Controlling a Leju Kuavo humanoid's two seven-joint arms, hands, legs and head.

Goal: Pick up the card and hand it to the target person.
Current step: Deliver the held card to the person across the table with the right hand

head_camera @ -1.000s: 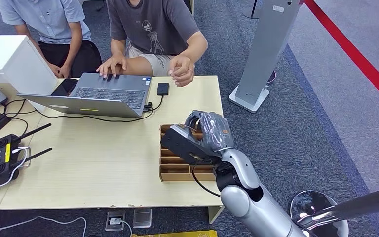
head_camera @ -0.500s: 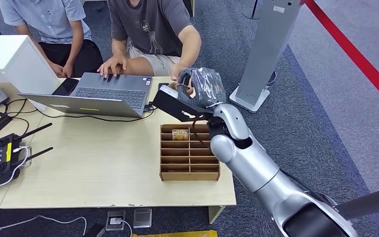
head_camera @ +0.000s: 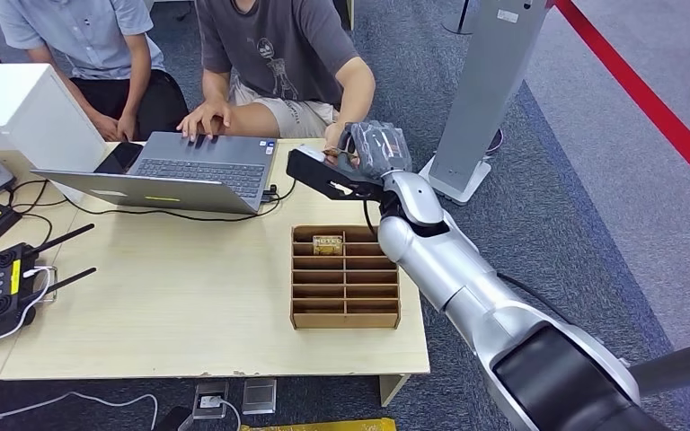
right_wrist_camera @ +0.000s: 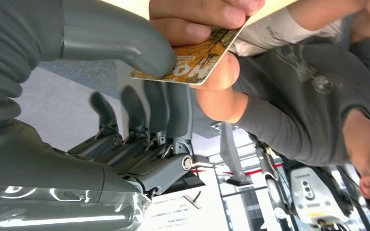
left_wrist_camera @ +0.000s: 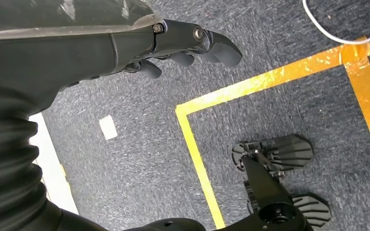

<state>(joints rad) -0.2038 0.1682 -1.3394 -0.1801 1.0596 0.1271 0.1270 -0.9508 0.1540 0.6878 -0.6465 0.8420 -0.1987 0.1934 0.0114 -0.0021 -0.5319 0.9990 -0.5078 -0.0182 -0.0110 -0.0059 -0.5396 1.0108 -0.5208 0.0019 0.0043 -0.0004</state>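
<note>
Card being held at the person's hand

The card (right_wrist_camera: 192, 60) is being pinched by the right hand (head_camera: 373, 153) and the person's hand (right_wrist_camera: 207, 29); one card (head_camera: 328, 242) is lying in the divided box (head_camera: 345, 310) on the desk (head_camera: 162, 305); the left hand (left_wrist_camera: 173, 45) is hanging loose over carpet (left_wrist_camera: 139, 159).

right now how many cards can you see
2. One card is pinched in the right hand while a person's hand grips it too. Another card lies in the top-left slot of the wooden tray. Others may be hidden.
</note>
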